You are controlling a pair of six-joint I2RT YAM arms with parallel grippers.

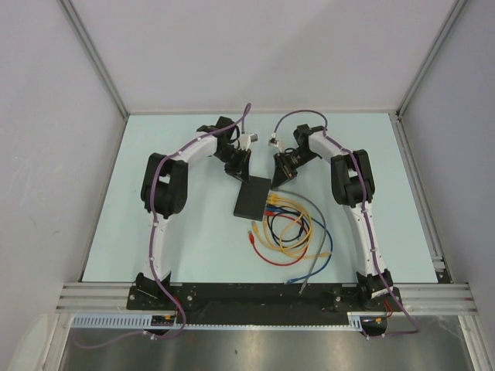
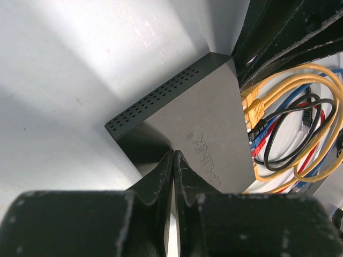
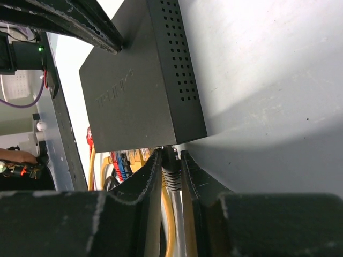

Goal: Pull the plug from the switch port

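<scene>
Switch (image 3: 139,80) lies directly ahead of the right gripper (image 3: 170,153), its socket edge facing the fingertips. Jaws are pinched narrowly on a grey plug (image 3: 171,175) at that edge. Yellow, blue and red cables (image 2: 256,110) crowd the sockets just beside it. Left gripper (image 2: 174,163) is closed and empty, its tips resting on the switch's top. Both arms curve inward, wrists angled down.

Pale table (image 1: 193,247) carries a loose tangle right of centre: yellow cables (image 2: 256,108), blue cable (image 1: 331,244), red cable (image 1: 257,239). Metal rail (image 1: 100,295) along near edge.
</scene>
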